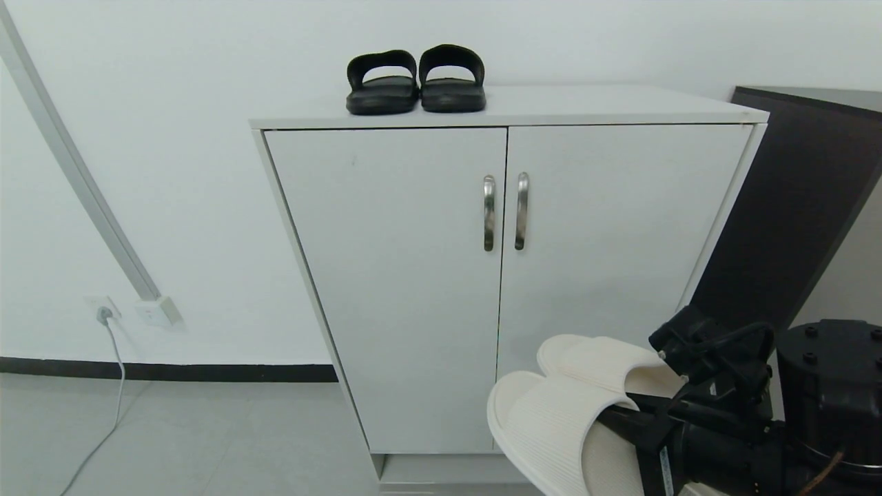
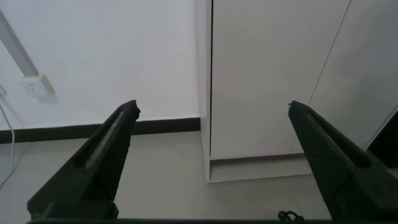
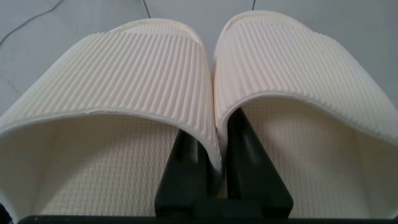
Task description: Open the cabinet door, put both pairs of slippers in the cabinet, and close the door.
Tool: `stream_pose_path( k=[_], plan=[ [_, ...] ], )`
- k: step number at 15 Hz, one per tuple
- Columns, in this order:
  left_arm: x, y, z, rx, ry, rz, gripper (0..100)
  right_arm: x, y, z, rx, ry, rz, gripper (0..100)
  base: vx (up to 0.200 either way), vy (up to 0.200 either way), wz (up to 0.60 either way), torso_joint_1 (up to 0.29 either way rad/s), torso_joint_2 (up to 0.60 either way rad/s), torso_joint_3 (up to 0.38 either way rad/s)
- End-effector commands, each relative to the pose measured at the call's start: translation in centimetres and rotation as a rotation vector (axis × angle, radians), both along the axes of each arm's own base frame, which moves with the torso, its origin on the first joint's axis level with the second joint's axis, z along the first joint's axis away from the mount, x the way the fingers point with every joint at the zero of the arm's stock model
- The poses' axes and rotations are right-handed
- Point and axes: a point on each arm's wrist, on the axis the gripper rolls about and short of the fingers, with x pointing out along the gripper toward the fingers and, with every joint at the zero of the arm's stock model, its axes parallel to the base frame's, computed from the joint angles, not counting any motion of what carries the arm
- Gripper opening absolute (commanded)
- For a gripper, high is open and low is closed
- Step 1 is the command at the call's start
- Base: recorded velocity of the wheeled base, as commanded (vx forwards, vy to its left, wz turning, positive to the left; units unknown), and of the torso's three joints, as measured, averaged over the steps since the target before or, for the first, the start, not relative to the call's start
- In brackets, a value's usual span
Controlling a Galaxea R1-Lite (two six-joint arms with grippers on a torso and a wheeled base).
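Observation:
The white cabinet (image 1: pixel 386 275) stands against the wall with both doors shut and two metal handles (image 1: pixel 488 212) side by side at the middle. A pair of black slippers (image 1: pixel 415 80) rests on its top, left of centre. Low in front of the right door, my right gripper (image 1: pixel 637 417) is shut on a pair of white ribbed slippers (image 1: pixel 579 393). Its fingers (image 3: pixel 186 168) pinch the two inner edges of the white slippers (image 3: pixel 143 81) together. My left gripper (image 2: pixel 212 107) is open with nothing in it, facing the cabinet's lower left corner (image 2: pixel 208 168).
A wall socket with a plugged cable (image 1: pixel 103 315) sits low on the left wall, under a slanted conduit (image 1: pixel 69 151). A dark panel (image 1: pixel 792 220) stands right of the cabinet. Grey floor (image 1: pixel 172 441) lies open to the left.

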Motion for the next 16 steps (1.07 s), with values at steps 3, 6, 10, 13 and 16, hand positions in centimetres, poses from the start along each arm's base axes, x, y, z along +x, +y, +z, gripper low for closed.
stream_pose_path(
  k=[3,6,10,13,16],
  plan=[
    [0.4,0.0,0.2,0.028,0.049,-0.026,100,-0.1,-0.1,0.1,0.004,-0.003,0.002,0,0.0,0.0,0.0,-0.006,0.2,0.183],
    [0.9,0.1,0.6,0.073,0.096,-0.084,100,-0.1,-0.2,-0.1,-0.003,0.003,0.0,0,0.0,0.0,0.0,0.002,0.02,0.014],
    [3.2,-0.5,7.4,0.022,0.119,-0.269,100,-0.1,-0.1,-0.1,0.0,0.002,-0.002,0,0.0,0.0,0.0,0.0,0.0,0.0],
    [9.4,-1.6,10.0,-0.023,0.249,-0.459,100,-0.1,-0.2,-0.3,-0.006,0.007,-0.002,0,0.0,0.0,0.0,0.0,0.0,0.0],
    [12.8,-3.2,11.5,-0.077,0.199,-0.576,100,-0.1,-0.2,-0.2,-0.005,0.007,-0.001,0,0.0,0.0,0.0,0.0,0.0,0.0]
  ],
)
